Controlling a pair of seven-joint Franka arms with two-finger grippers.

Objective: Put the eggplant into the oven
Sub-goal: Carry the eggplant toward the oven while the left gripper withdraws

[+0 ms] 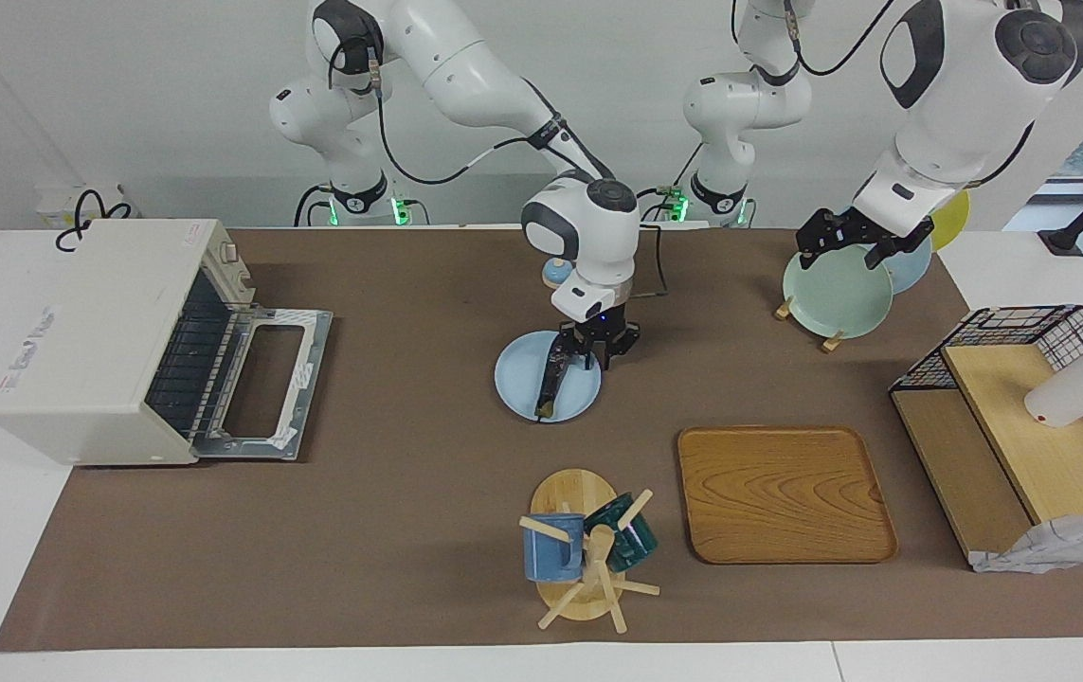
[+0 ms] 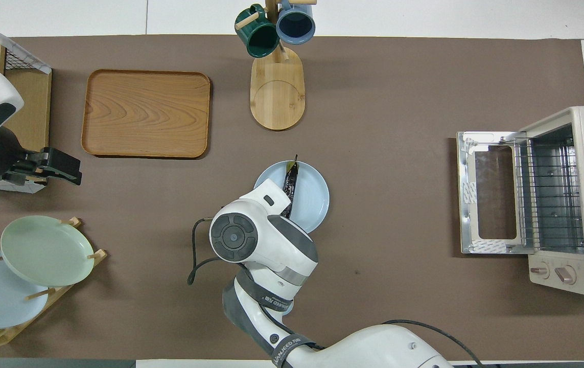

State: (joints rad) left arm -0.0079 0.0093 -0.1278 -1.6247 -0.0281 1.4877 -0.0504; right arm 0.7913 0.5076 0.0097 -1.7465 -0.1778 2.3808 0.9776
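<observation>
Right tool [image 1: 595, 352] is sitting low over the robot-side end of the eggplant [image 1: 552, 381], fingers straddling it. They are closing but not clamped yet; the overhead view hides them under the wrist.

Eggplant is lying on the blue plate [image 1: 517, 379], directly under the tool and running away from it. Long axis is pointing roughly away from the robots, stem tip at the plate rim farthest from the robots. Tool is meeting it near one end, not mid-body, so I judge it may droop or swing when lifted.

Oven [image 1: 96, 341] is standing well apart from the tool, at the right arm's end of the table. Its door [image 1: 261, 384] is lying dropped flat, wire rack showing inside, mouth facing the tool. The coming move, as I read it: lifting, then carrying sideways toward that mouth, turning the long axis to enter over the door.

Right arm is the nearer one to both eggplant and oven. Left tool [image 1: 846, 242] is waiting in the air by the wooden shelf, fingers apart, holding nothing.
</observation>
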